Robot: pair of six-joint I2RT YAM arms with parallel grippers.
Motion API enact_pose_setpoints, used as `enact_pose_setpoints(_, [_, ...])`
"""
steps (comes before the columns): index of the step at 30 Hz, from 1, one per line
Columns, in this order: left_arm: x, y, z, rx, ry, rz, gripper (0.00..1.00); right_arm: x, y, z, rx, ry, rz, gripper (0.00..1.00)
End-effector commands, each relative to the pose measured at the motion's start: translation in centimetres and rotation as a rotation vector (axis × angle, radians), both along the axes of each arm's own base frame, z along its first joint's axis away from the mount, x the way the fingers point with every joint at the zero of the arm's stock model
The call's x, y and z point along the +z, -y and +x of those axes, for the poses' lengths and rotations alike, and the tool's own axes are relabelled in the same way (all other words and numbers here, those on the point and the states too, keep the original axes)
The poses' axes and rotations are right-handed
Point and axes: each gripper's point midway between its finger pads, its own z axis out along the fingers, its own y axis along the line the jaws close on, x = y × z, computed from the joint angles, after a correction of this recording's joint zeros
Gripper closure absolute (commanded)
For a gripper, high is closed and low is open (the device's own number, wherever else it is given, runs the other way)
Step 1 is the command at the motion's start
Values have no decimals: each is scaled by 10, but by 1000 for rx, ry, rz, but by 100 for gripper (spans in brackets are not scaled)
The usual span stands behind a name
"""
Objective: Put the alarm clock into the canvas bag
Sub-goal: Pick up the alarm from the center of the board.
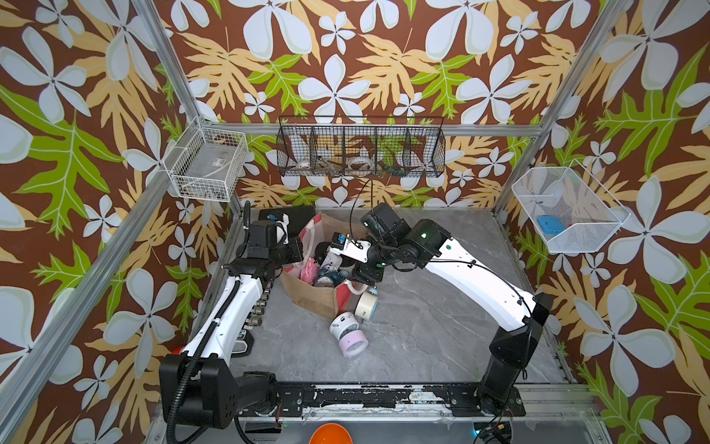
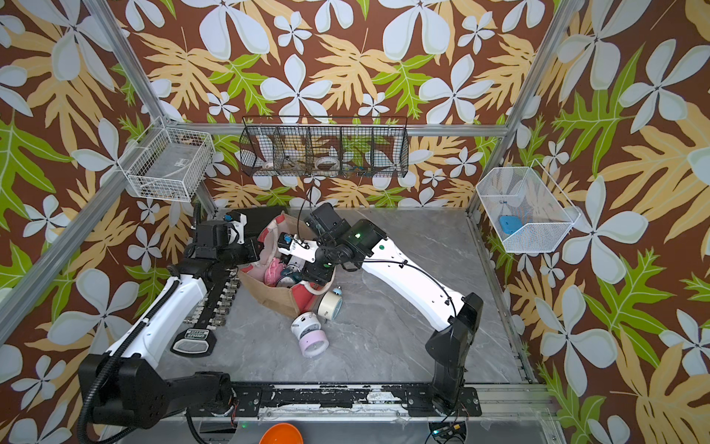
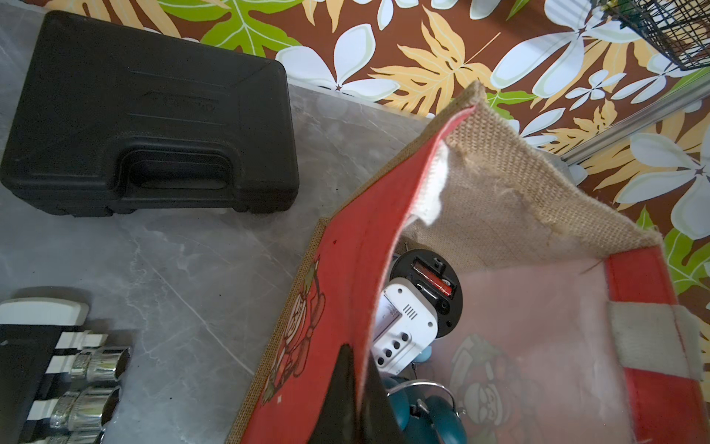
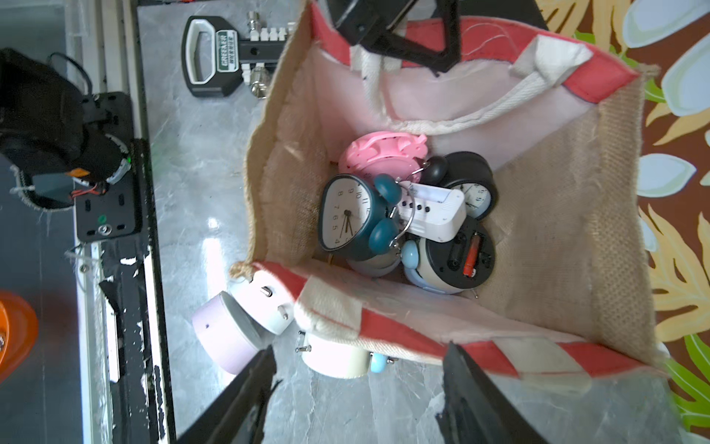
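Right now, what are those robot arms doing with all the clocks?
The left gripper pinches the canvas bag at its red rim. The right gripper hangs open and empty over the bag's edge. Several alarm clocks lie inside; a cream clock, white clock and lilac clock sit outside on the table.

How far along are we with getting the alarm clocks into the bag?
Done: several clocks lie in the bag, including the teal clock and pink clock. In hand: the left tool is shut on the bag's red rim, holding it open; the right tool is open and empty over the near rim. To do: the cream clock, white clock and lilac clock lie on the table beside the bag.
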Motion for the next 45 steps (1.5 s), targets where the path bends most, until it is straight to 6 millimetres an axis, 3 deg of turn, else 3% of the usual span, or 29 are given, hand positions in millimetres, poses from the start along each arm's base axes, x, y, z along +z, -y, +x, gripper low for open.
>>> enact_pose_setpoints(1, [7, 1, 2, -9, 29, -1, 100, -2, 2, -19, 120, -2, 12, 31])
enact_pose_setpoints(14, [5, 1, 3, -8, 26, -1, 100, -57, 10, -72, 384, -26, -45, 30])
enact_pose_setpoints(23, [6, 1, 2, -7, 29, 1, 100, -112, 4, -100, 476, -118, -127, 32])
enact_pose_setpoints(32, [7, 1, 3, -9, 30, -1, 100, -160, 6, -110, 484, -139, -221, 32])
enact_pose_setpoints(45, [7, 1, 2, -8, 30, -1, 100, -172, -5, -103, 498, -111, -250, 26])
